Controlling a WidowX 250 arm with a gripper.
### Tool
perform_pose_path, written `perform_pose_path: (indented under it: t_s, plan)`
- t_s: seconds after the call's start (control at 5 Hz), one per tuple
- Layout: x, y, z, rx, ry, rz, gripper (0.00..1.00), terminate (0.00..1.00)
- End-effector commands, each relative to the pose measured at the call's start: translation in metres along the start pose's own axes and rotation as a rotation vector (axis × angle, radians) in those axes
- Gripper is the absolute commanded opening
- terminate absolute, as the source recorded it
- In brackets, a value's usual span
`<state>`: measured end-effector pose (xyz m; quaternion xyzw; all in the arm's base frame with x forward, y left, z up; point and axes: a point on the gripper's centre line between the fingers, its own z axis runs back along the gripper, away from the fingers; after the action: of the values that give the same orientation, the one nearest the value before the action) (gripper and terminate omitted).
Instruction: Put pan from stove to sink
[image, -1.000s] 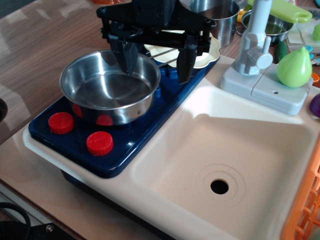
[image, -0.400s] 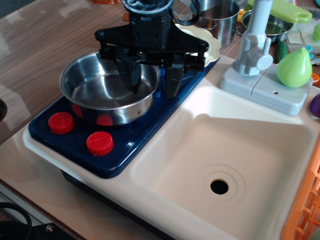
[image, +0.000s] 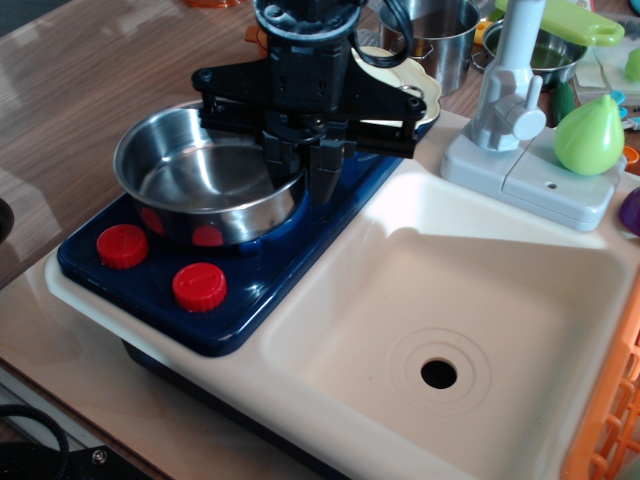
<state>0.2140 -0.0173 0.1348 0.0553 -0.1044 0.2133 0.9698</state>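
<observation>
The shiny steel pan (image: 190, 185) sits on the dark blue stove (image: 240, 285), above the two red knobs. My black gripper (image: 302, 170) is over the pan's right rim, with one finger inside the pan and one outside, and the fingers stand close together on the rim. The pan's wire handle is hidden behind the gripper. The cream sink (image: 500, 300) with its black drain hole (image: 438, 374) lies to the right of the stove.
A cream scalloped plate (image: 418, 92) lies behind the gripper. A taller steel pot (image: 440, 35) stands at the back. A grey faucet (image: 512, 90) and a green pear (image: 588, 135) stand behind the sink. An orange basket (image: 612, 420) borders the sink's right edge.
My gripper came down and its fingers closed in from wide apart onto the pan's right rim. The pan shifted slightly left.
</observation>
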Motion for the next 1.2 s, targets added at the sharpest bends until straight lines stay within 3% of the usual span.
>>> perform_pose_path:
  t_s: [0.0, 0.2, 0.4, 0.6, 0.8, 1.0]
  plan:
    - [-0.009, 0.000, 0.023, 0.009, -0.047, 0.030, 0.00, 0.00]
    - [-0.022, -0.004, 0.032, 0.004, -0.067, 0.024, 0.00, 0.00]
    - [-0.024, -0.025, 0.036, -0.031, -0.073, -0.033, 0.00, 0.00]
    - [-0.029, -0.052, 0.036, -0.018, -0.098, -0.095, 0.00, 0.00]
    - [-0.034, -0.079, 0.035, -0.046, -0.116, -0.173, 0.00, 0.00]
    - [-0.036, -0.095, 0.035, -0.102, -0.124, -0.196, 1.00, 0.00]
